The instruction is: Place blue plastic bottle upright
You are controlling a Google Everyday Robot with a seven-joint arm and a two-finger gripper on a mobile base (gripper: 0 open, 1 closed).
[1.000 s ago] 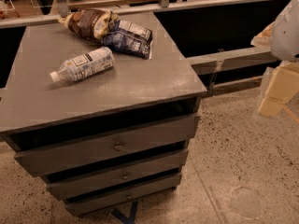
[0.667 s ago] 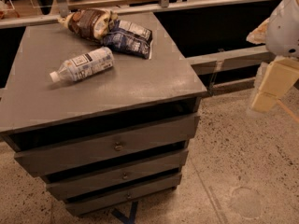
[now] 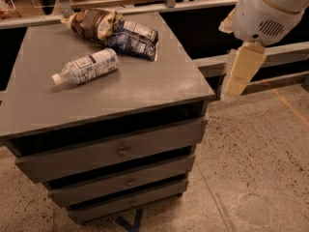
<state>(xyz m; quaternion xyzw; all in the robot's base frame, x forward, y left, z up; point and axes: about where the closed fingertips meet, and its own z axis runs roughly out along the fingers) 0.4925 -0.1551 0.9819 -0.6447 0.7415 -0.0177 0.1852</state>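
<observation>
Camera view: the gripper point(image 3: 235, 83) has swung left and now hangs just off the counter's point(image 3: 159, 88) right edge; open or closed, cannot tell. The bottle point(image 3: 87, 66) lies on its side, well apart and ungrasped. Approach likely under way.

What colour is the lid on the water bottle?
White cap, camera view. The tool hangs right of the cabinet.
</observation>
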